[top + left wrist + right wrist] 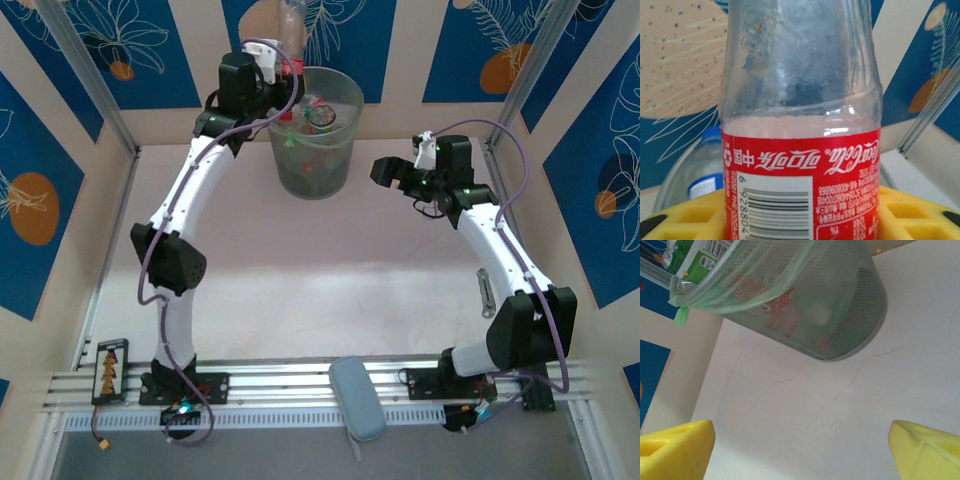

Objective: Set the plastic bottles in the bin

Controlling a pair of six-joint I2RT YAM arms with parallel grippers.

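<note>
Top external: left pincer point(281, 60) is clamped on a red-labelled bottle point(291, 24), held upside down above the far left edge of the bin point(357, 100). The bin stands at the back of the bench point(330, 290), with several bottles point(312, 165) already inside. Left wrist: the label reads upside down, the bottle sits between yellow fingers point(685, 217), and a blue-capped bottle point(707, 165) shows low left behind it. Right pincer point(384, 172) hovers just right of the bin, jaws wide apart with nothing between them. Right wrist: the bin's mesh wall and green liner point(765, 275) show above pale bench.
</note>
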